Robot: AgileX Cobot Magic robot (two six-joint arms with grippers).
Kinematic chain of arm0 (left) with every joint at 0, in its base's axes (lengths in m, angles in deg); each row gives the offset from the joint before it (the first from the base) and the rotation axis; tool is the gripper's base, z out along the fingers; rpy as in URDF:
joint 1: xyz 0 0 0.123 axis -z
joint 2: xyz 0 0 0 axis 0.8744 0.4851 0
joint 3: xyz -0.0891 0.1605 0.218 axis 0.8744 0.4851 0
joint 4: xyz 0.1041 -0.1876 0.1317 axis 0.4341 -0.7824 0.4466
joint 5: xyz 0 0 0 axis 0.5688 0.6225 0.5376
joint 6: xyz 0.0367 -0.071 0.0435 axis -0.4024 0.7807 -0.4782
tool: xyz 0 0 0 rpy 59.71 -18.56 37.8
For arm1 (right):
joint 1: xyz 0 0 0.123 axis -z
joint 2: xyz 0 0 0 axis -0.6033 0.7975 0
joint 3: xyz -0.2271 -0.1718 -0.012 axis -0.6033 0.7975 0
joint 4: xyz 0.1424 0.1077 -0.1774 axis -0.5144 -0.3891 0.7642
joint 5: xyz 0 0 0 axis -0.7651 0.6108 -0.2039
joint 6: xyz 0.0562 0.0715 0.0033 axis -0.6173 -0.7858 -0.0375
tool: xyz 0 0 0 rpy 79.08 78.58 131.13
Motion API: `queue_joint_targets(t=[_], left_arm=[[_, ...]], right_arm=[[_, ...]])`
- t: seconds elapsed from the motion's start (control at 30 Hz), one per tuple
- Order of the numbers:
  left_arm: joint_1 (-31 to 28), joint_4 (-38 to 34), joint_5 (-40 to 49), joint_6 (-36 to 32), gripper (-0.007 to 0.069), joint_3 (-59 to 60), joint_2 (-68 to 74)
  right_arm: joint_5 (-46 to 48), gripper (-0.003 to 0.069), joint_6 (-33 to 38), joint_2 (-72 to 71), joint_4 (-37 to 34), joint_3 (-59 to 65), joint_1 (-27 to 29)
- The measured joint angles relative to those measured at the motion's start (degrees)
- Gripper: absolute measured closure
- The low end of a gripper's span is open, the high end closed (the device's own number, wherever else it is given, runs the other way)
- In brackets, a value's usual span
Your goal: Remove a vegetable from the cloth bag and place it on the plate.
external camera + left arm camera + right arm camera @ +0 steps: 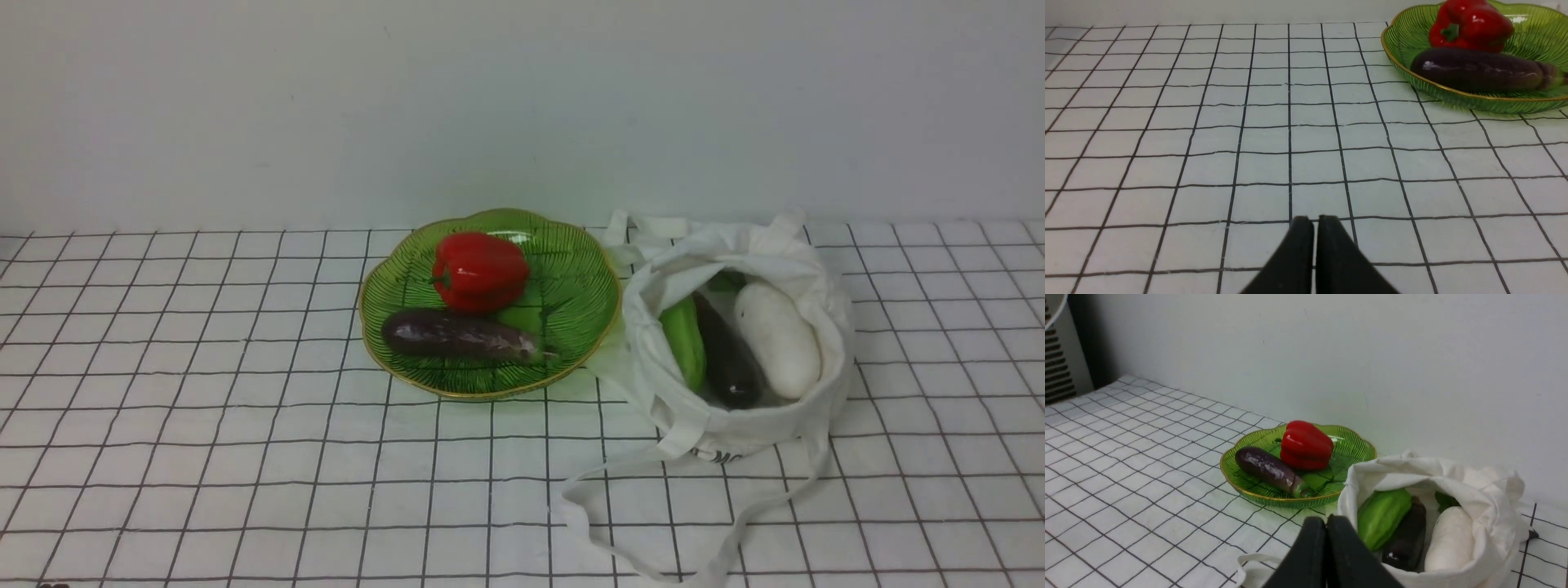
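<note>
I see the vegetable (461, 336) lying on the plate (392, 286), just in front of the red pepper (479, 269), stem end toward the cloth bag (816, 269). My right gripper (1326, 520) is pressed together, holding nothing, near the bag and well apart from the vegetable. My left gripper (1314, 220) is pressed together too, over the gridded table (1208, 143).

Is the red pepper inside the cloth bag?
No, the pepper lies on the plate beside the eggplant, apart from the bag.
</note>
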Motion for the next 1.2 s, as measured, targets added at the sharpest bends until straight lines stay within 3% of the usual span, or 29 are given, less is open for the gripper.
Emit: queue_joint_targets(t=[0.7,0.87,0.97,1.2], left_arm=[[0.0,0.0,0.0,0.0,0.0632,0.0,0.0],[0.0,0.0,0.0,0.0,0.0632,0.0,0.0],[0.0,0.0,0.0,0.0,0.0632,0.0,0.0],[0.0,0.0,0.0,0.0,0.0632,0.0,0.0]], right_arm=[[3.3,0.0673,-0.2,-0.1,0.0,0.1,0.0],[-0.1,0.0673,-0.5,-1.0,-0.2,4.5,0.7],[-1.6,0.0673,-0.7,-2.0,-0.4,7.3,3.8],[-2.2,0.0673,-1.5,-6.5,-2.3,15.3,19.0]])
